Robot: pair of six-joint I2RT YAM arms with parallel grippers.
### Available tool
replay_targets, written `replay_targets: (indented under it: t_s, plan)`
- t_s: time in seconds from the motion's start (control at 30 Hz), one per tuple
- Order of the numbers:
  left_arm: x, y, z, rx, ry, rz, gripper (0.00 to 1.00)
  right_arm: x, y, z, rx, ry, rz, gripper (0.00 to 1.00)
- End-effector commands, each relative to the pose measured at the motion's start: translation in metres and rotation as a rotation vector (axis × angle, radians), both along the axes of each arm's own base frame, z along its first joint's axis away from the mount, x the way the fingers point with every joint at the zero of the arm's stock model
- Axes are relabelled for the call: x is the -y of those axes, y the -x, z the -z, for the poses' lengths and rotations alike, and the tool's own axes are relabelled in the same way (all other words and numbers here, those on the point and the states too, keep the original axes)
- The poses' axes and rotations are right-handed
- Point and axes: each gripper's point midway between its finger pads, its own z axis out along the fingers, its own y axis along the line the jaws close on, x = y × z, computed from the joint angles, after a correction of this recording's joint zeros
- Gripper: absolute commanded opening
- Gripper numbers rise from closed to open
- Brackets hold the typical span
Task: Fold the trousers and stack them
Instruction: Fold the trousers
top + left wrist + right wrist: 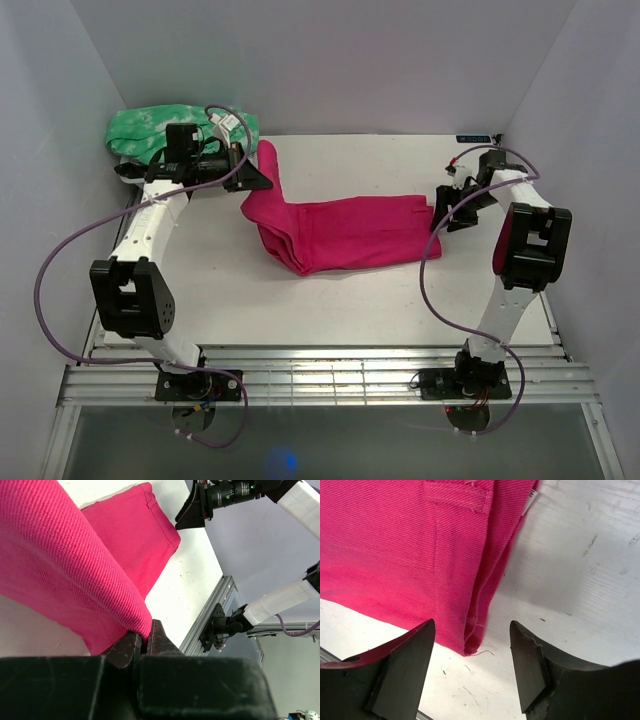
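The magenta-pink trousers point(345, 233) lie folded across the middle of the white table, with one end drawn up toward the back left. My left gripper point(262, 178) is shut on that raised end, and in the left wrist view the pink cloth point(65, 575) drapes out of the closed jaws point(144, 639). My right gripper point(438, 217) is open and empty, just off the trousers' right edge. In the right wrist view the corner of the trousers point(420, 555) lies between and beyond the spread fingers point(472, 652).
A green-and-white mottled garment point(150, 128) lies bunched at the back left corner, behind my left arm. The white table point(330, 310) ends in a metal rail at the near edge. Grey walls stand close on both sides.
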Motion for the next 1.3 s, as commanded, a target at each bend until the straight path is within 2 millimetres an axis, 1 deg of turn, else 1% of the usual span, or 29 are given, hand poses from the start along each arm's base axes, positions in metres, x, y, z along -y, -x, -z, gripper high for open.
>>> replay_targets:
  t_s: [0.0,0.03,0.07,0.13,0.17,0.23,0.27,0.33,0.37,0.4,0.43,0.47,0.53,0.57,0.63,0.67,0.7,0.73,0.77,0.83,0.87,0.93,0.97,1.0,1.03,1.07,1.13,1.2,1.27]
  plan:
    - [0.017,-0.008,-0.022,0.042,0.016,0.02,0.0,-0.013,0.003,0.01,-0.03,-0.038,-0.008,0.67]
    - [0.022,-0.011,-0.028,0.059,0.016,0.027,0.0,-0.016,0.005,0.012,-0.039,-0.054,-0.011,0.67]
    - [0.028,-0.014,-0.026,0.045,0.019,0.031,0.0,-0.018,0.005,0.018,-0.05,-0.068,-0.013,0.62]
    - [0.047,-0.012,-0.026,0.044,0.017,0.062,0.0,-0.027,0.009,0.021,-0.069,-0.119,-0.023,0.54]
    - [0.062,-0.009,-0.024,0.03,0.022,0.087,0.0,-0.029,0.012,0.026,-0.095,-0.137,-0.023,0.4]
    - [0.077,-0.007,-0.024,0.031,0.029,0.108,0.0,-0.038,0.017,0.025,-0.112,-0.184,-0.037,0.29]
    - [0.09,-0.005,-0.021,0.016,0.032,0.123,0.0,-0.04,0.019,0.027,-0.117,-0.19,-0.04,0.21]
    - [0.104,-0.004,-0.022,0.02,0.042,0.14,0.0,-0.045,0.025,0.031,-0.128,-0.191,-0.057,0.13]
    - [0.118,0.0,-0.025,0.023,0.046,0.163,0.0,-0.046,0.025,0.03,-0.121,-0.189,-0.066,0.08]
    - [0.127,-0.001,-0.019,-0.006,0.049,0.173,0.0,-0.049,0.026,0.03,-0.116,-0.19,-0.073,0.08]
    - [0.135,0.0,-0.02,-0.007,0.054,0.185,0.0,-0.05,0.025,0.029,-0.11,-0.193,-0.075,0.08]
    - [0.149,0.004,-0.019,-0.008,0.053,0.204,0.0,-0.051,0.026,0.028,-0.106,-0.195,-0.079,0.08]
    - [0.166,0.001,-0.018,-0.012,0.065,0.216,0.0,-0.054,0.027,0.028,-0.105,-0.202,-0.088,0.08]
    - [0.179,0.006,-0.017,-0.014,0.068,0.235,0.0,-0.056,0.029,0.029,-0.108,-0.204,-0.092,0.08]
    - [0.199,0.003,-0.012,-0.027,0.08,0.252,0.0,-0.059,0.031,0.031,-0.107,-0.205,-0.099,0.08]
    - [0.213,0.008,-0.009,-0.035,0.078,0.273,0.0,-0.062,0.033,0.032,-0.112,-0.208,-0.105,0.08]
    - [0.222,0.005,-0.012,-0.025,0.078,0.267,0.0,-0.063,0.034,0.032,-0.115,-0.211,-0.103,0.08]
    - [0.232,0.003,0.001,-0.059,0.072,0.269,0.0,-0.065,0.034,0.032,-0.111,-0.218,-0.105,0.08]
    - [0.245,0.009,0.007,-0.069,0.07,0.285,0.0,-0.068,0.035,0.031,-0.109,-0.221,-0.11,0.08]
    - [0.261,0.005,0.011,-0.064,0.072,0.27,0.0,-0.073,0.038,0.031,-0.117,-0.237,-0.113,0.08]
    - [0.274,0.007,0.027,-0.103,0.063,0.275,0.0,-0.075,0.037,0.029,-0.11,-0.243,-0.113,0.08]
    - [0.286,0.001,0.038,-0.113,0.062,0.257,0.0,-0.082,0.042,0.029,-0.121,-0.264,-0.122,0.08]
    - [0.295,0.002,0.057,-0.153,0.05,0.255,0.0,-0.085,0.043,0.027,-0.113,-0.27,-0.127,0.08]
    - [0.299,0.002,0.066,-0.169,0.046,0.252,0.0,-0.087,0.043,0.026,-0.109,-0.276,-0.128,0.08]
    - [0.305,0.003,0.072,-0.175,0.046,0.257,0.0,-0.089,0.047,0.027,-0.12,-0.288,-0.122,0.08]
    - [0.314,0.009,0.086,-0.201,0.034,0.27,0.0,-0.089,0.046,0.027,-0.115,-0.291,-0.117,0.08]
    - [0.321,0.013,0.098,-0.223,0.023,0.274,0.0,-0.091,0.048,0.028,-0.122,-0.305,-0.115,0.08]
    - [0.326,0.019,0.117,-0.261,-0.001,0.271,0.0,-0.092,0.049,0.028,-0.127,-0.314,-0.113,0.08]
    - [0.329,0.019,0.126,-0.279,0.002,0.274,0.0,-0.094,0.05,0.025,-0.125,-0.327,-0.11,0.08]
